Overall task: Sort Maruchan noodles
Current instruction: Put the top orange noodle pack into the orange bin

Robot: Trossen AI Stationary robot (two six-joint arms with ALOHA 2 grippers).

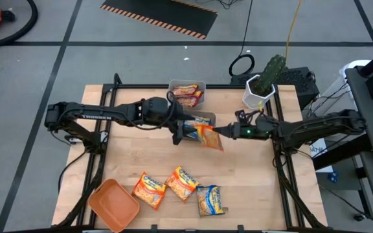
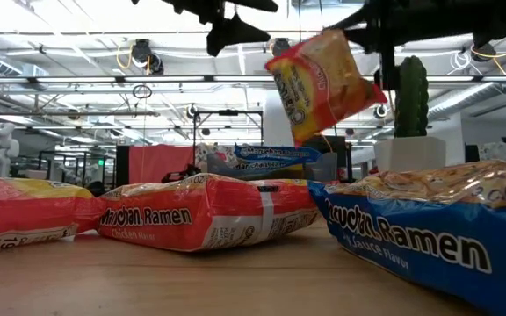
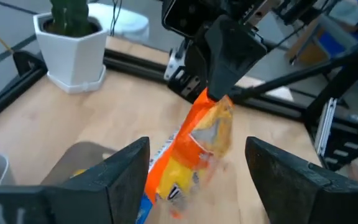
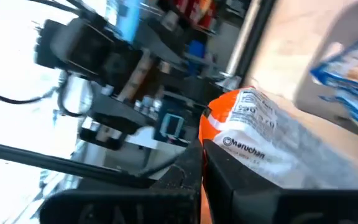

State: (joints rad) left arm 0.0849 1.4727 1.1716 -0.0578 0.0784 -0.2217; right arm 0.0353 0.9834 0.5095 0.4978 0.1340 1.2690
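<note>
My right gripper (image 1: 221, 133) is shut on an orange-yellow Maruchan packet (image 1: 210, 138) above the table's middle. The packet also shows in the low view (image 2: 323, 83) and the left wrist view (image 3: 194, 146). My left gripper (image 1: 181, 133) is open and empty just left of the packet, with a finger (image 3: 126, 171) standing off on either side of it. Two orange packets (image 1: 149, 189) (image 1: 182, 182) and a blue one (image 1: 211, 199) lie flat near the front edge. Two blue packets lie in a clear bin, and reddish-orange packets (image 1: 188, 95) lie in a far bin. My right gripper pinches the orange packet by one end seam (image 3: 218, 104) between its two fingers, coming from the table's right. The packet (image 2: 323, 83) is lifted clear of the table and hangs tilted below the fingers.
An orange tray (image 1: 113, 204) sits at the front left corner. A cactus in a white pot (image 1: 261, 89) stands at the far right. The far bin (image 1: 203, 84) stands at the far edge, and the clear bin (image 1: 211, 118) stands beneath the two grippers.
</note>
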